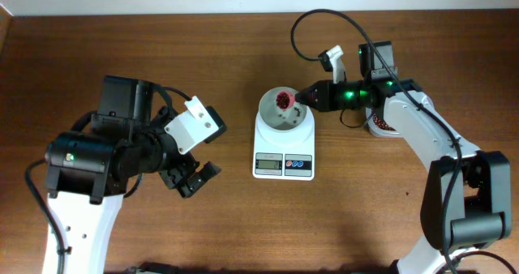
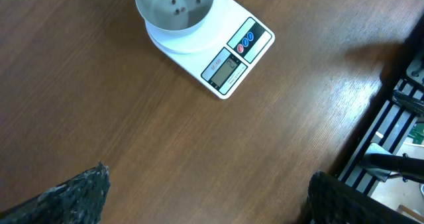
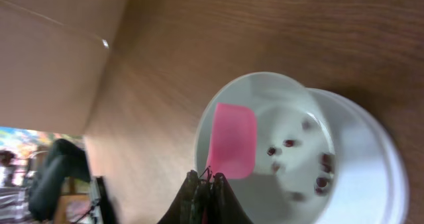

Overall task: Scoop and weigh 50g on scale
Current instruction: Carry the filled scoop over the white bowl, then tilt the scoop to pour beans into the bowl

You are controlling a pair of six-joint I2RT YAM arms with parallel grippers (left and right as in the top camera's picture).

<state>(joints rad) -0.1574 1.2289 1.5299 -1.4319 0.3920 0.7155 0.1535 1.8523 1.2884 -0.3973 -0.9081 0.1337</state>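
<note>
The scale (image 1: 284, 154) sits mid-table (image 1: 243, 225) with its bowl (image 1: 274, 122) on top. The right gripper (image 3: 205, 182) is clenched on the handle of a pink scoop (image 3: 233, 140), holding it over the bowl's far side. Beans (image 1: 283, 101) fill the scoop seen from overhead, and only a few lie loose on the bowl's bottom. The left gripper (image 1: 203, 151) is released, jaws wide and empty, above bare wood left of the scale. A tub (image 1: 379, 128) of beans (half hidden) sits by the right arm.
</note>
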